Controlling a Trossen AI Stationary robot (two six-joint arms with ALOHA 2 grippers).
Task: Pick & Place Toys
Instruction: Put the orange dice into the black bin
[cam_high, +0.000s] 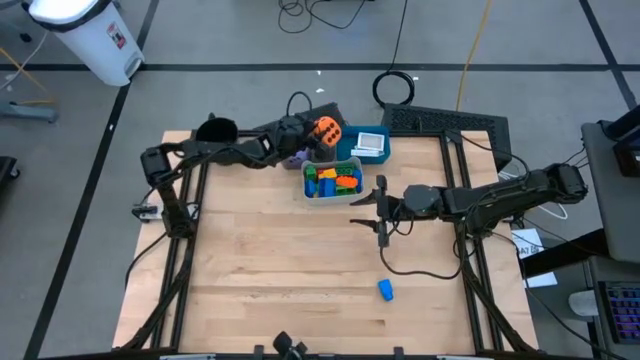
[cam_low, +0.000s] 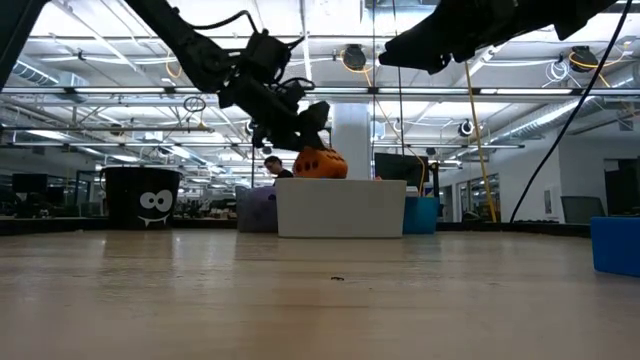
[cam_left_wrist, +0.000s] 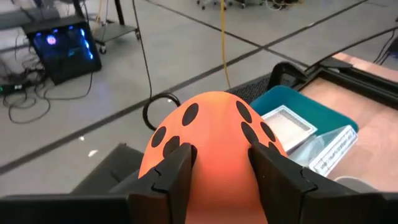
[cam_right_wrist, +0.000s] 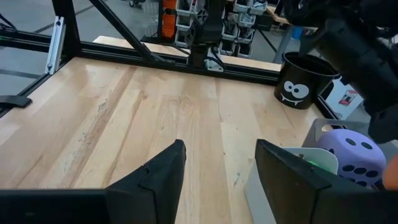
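My left gripper (cam_high: 308, 135) is shut on the orange die (cam_high: 327, 132), black-dotted, above the far edge of the grey bin (cam_high: 308, 186) full of coloured blocks (cam_high: 333, 181). The purple die (cam_right_wrist: 348, 153) rests beside the bin's far left side. My right gripper (cam_high: 381, 212) is open and empty, right of the bin, above the table. One blue block (cam_high: 386, 290) lies on the table near the front. White cards (cam_left_wrist: 287, 121) lie in the blue bin (cam_high: 371, 144). My left gripper pinches the orange die between its two fingers (cam_left_wrist: 177, 171), on two opposite sides (cam_left_wrist: 214, 162). The die is lifted clear, above the grey bin's rim (cam_low: 340, 184) in the low view.
A black cup with a face (cam_low: 142, 197) stands at the table's far left. The blue bin stands right behind the grey bin. The table's near half (cam_high: 300, 280) is bare wood but for the blue block.
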